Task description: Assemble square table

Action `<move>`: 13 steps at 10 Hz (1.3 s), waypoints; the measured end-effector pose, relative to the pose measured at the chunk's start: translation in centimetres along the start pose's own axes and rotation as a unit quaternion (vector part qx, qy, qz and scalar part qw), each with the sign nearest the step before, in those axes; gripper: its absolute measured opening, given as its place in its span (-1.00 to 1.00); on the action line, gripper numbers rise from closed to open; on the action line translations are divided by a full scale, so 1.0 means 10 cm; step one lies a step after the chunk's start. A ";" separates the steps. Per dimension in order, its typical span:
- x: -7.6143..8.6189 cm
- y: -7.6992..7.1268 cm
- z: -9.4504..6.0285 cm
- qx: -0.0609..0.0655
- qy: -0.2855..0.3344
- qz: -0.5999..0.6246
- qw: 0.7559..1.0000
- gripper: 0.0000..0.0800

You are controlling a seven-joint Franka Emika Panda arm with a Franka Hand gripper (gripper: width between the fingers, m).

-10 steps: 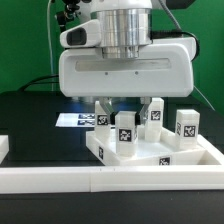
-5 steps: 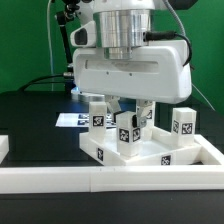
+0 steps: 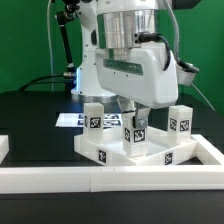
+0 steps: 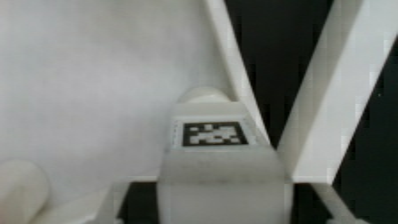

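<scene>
Gripper (image 3: 133,118) sits low over the tabletop (image 3: 100,153), the big white slab lying flat on the black table near the front rail (image 3: 60,178). Fingers are clenched on a tagged leg (image 3: 135,131), which stands upright w/ its long axis vertical, directly under the gripper, bottom end at or just above the slab surface; can't tell if it's seated in a hole yet. Wrist view backs this up: the leg (image 4: 217,135) fills the gap between the fingers, tag face toward the cam, white slab beside it

Key relation: leg axis is in line w/ the gripper axis, straight down, so any coming twist or push likely goes along that vertical line, not sideways

Other legs stand upright on the slab: one (image 3: 92,118) at approx 9 o'clock from the held leg, close by; another (image 3: 180,122) at approx 3 o'clock, further off. Only one arm here, so no choice of hand

Risk imo: if the leg tilts off vertical, it may bind rather than thread in
</scene>
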State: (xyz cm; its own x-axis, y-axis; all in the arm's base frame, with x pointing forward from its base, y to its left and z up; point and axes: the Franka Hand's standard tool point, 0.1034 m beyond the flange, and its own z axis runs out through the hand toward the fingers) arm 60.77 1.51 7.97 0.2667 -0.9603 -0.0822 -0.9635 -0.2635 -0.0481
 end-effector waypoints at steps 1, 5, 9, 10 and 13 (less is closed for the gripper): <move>0.00 0.00 0.00 0.000 0.000 0.001 1.000 -0.27; -0.02 -0.01 0.00 0.000 0.000 -0.058 0.998 0.51; -0.03 -0.02 0.00 0.002 0.001 -0.294 0.956 0.62; -0.04 -0.02 0.00 0.001 0.003 -0.335 0.942 0.62; -0.07 -0.03 0.00 0.000 0.003 -0.461 0.888 0.62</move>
State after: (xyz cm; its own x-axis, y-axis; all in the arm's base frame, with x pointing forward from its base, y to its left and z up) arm 60.85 2.25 8.02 0.9413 -0.3377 -0.0023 -0.3364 -0.9371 -0.0929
